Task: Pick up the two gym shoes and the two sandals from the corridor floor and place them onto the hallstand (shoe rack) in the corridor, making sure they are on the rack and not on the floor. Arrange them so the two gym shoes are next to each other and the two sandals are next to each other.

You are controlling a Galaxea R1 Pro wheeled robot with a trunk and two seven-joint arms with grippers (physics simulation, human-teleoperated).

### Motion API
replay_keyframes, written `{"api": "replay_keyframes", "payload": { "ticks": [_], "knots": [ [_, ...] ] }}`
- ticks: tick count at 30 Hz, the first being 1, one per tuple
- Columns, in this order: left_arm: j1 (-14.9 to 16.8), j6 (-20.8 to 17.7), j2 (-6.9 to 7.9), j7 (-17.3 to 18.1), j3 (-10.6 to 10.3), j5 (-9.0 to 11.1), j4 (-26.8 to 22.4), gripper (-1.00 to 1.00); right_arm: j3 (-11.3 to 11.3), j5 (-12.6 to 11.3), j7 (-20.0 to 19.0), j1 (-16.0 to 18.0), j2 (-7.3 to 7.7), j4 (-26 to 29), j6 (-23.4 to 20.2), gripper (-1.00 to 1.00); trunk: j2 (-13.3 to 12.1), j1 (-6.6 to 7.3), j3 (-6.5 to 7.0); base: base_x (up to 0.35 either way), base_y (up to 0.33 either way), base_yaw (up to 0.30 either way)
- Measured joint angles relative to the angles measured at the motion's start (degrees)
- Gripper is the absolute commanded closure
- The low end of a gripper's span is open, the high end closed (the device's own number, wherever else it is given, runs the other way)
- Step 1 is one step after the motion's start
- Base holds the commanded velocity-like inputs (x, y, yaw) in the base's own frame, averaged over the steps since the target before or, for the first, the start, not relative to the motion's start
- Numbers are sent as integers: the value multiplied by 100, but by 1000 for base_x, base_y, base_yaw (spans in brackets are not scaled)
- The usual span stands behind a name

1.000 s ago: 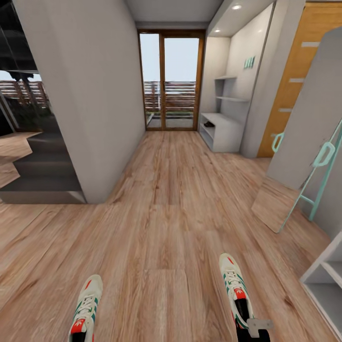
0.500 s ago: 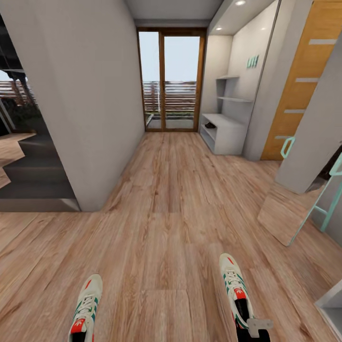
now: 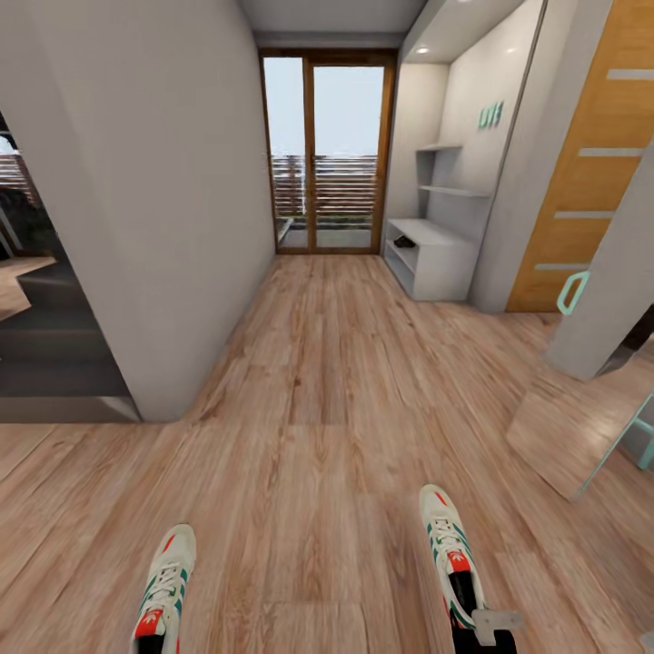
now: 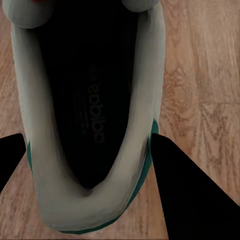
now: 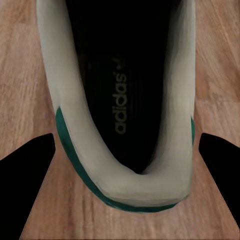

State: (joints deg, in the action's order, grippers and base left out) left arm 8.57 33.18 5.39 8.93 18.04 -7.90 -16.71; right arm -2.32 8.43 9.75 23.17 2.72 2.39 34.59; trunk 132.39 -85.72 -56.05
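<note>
Each gripper grasps a sneaker by the heel: left (image 4: 85, 200) on one shoe (image 3: 163, 586), right (image 5: 125, 200) on the other (image 3: 450, 549) (toes forward). Rack (image 3: 436, 259) lies well ahead, by the corridor's right wall.

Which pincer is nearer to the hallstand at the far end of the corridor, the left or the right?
Right. The hallstand stands far ahead on the right side. The right pincer, holding one gym shoe, is on that side; the left pincer, with the other gym shoe, is farther across.
</note>
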Motion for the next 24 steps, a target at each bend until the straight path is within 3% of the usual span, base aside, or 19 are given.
{"api": "replay_keyframes", "payload": {
  "ticks": [24],
  "knots": [
    [0, -6, 0, 0, 0, 0, 7, 100, 1, 0, 0, 0, 1, -2, -1, 100, 0, 0, 0, 336, 0, 0]
  ]
}}
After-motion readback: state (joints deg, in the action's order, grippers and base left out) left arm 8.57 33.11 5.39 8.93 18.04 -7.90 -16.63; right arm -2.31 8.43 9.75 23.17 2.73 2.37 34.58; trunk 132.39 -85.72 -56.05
